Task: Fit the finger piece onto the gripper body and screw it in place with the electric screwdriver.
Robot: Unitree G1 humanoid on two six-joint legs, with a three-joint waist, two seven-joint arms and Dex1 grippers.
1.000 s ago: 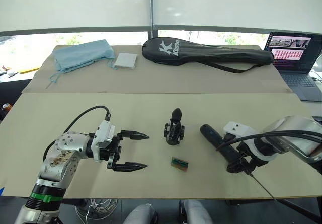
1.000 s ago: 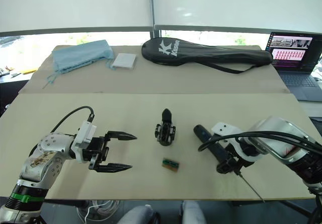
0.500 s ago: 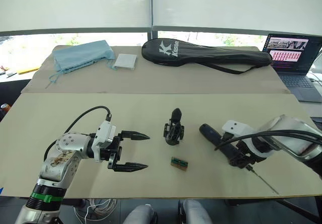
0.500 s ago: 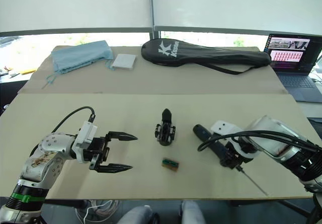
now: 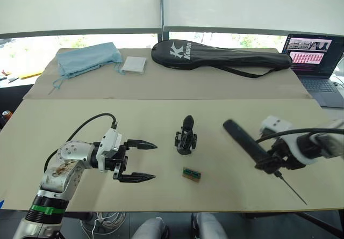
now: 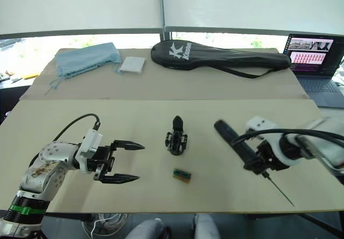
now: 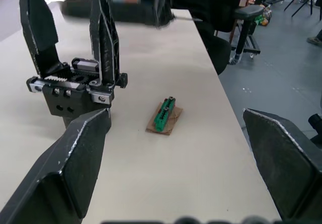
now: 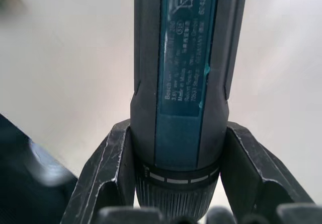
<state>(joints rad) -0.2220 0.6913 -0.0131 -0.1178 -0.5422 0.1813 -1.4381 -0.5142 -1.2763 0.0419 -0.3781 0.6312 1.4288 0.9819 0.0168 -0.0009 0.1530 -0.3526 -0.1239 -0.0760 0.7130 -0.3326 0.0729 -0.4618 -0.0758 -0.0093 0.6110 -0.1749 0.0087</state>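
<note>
The right hand (image 5: 271, 163) and its arm are motion-blurred, so its fingers' contact with the electric screwdriver (image 5: 246, 140) is unclear there. The laptop (image 5: 313, 62) beyond the screwdriver is cut off by the edge. The small green block (image 5: 191, 175) near the gripper body (image 5: 185, 137) lies on a small, flat brown piece.

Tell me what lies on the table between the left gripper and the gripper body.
Nothing: in the left eye view, bare table separates the open left gripper from the gripper body. The small green block lies nearer the robot, off that line.
</note>
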